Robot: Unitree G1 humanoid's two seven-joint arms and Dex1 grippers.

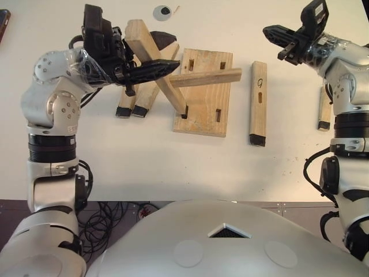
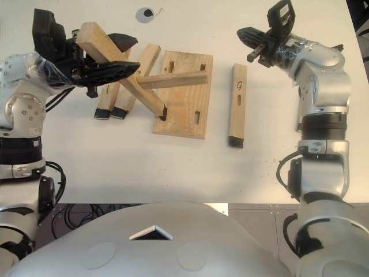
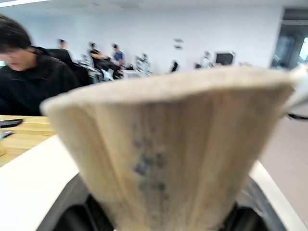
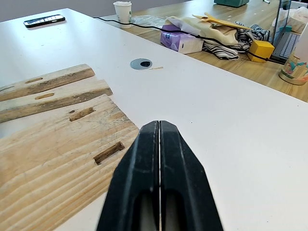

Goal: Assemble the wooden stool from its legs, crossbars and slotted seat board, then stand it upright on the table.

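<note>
1. On the white table [image 1: 144, 161] lie four pale wooden bars with black tips: one just right of the board [image 1: 259, 104]; one at the far right [image 1: 324, 115]; two side by side on the left [image 1: 141, 103].
2. One pale slotted seat board [image 1: 210, 109] lies flat at centre, with three slots open.
3. One tilted wooden leg [image 1: 167, 86] stands in the board's near-left slot; one thin crossbar [image 1: 213, 76] juts right from it.
4. The left gripper [image 1: 167, 53] clamps that leg's upper part.
5. The right gripper [image 4: 159, 126] hangs far right, fingers pressed together, empty.
6. Farthest, one grey disc [image 1: 163, 12].
</note>
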